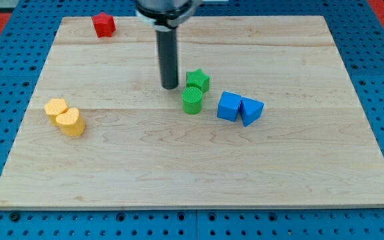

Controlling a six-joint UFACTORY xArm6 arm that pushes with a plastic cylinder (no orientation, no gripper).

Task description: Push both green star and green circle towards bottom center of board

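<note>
Progress looks slight in the single camera view: both green blocks sit a little above the middle of the board, nowhere near its bottom centre. The green star lies just right of centre, and the green circle, a short cylinder, stands directly below it, the two touching or very nearly so. My tip rests on the wood just left of the star, level with the seam between the two greens and close to them, though I cannot tell whether it touches either. There is no pincer on this arm, only the plain rod, so nothing is held.

Right of the circle sit two blue blocks, a blue cube and a blue wedge-like block, pressed together. Two yellow blocks lie at middle left, and a red block sits at upper left.

By my reckoning the whole downward push remains: the tip stands beside the pair, not above them, so it would need to come round to the star's upper side first. The lower middle of the board holds no blocks.
</note>
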